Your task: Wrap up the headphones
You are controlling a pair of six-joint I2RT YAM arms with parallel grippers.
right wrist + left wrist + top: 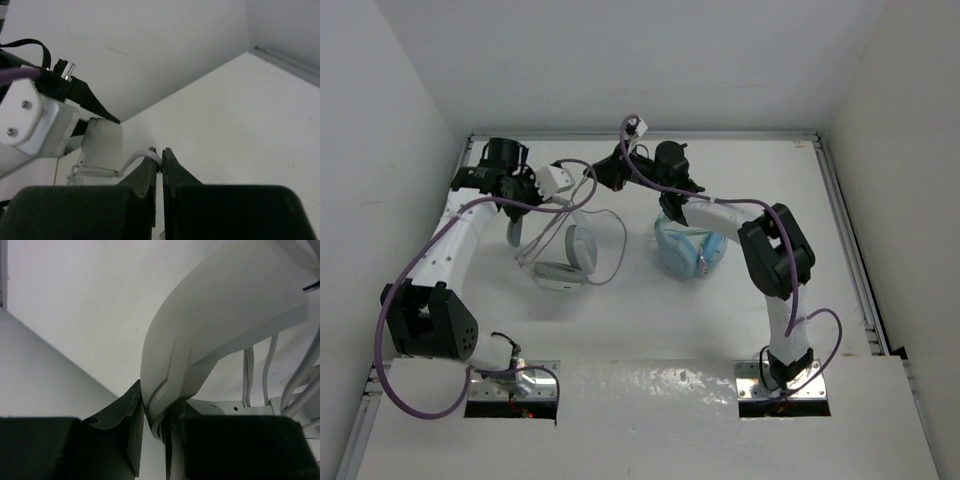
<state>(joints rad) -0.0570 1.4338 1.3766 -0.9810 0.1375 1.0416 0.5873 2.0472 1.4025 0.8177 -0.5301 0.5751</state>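
Note:
The white-and-grey headphones point(578, 250) lie on the table left of centre, ear cups down, one end raised. My left gripper point(542, 186) is shut on that raised white end; in the left wrist view the pale curved band point(225, 315) is pinched between the jaws of the left gripper point(157, 412). The thin whitish cable point(618, 240) loops round the ear cups and runs up to my right gripper point(602, 172). In the right wrist view the right gripper point(160, 159) is shut on the cable point(135, 159), just beside the held headphone end point(102, 145).
A light blue case lies under the right arm, right of the white pair. Both grippers are close together near the back wall point(640, 60). Side walls stand left and right. Cable strands point(248, 375) hang right of the left jaws.

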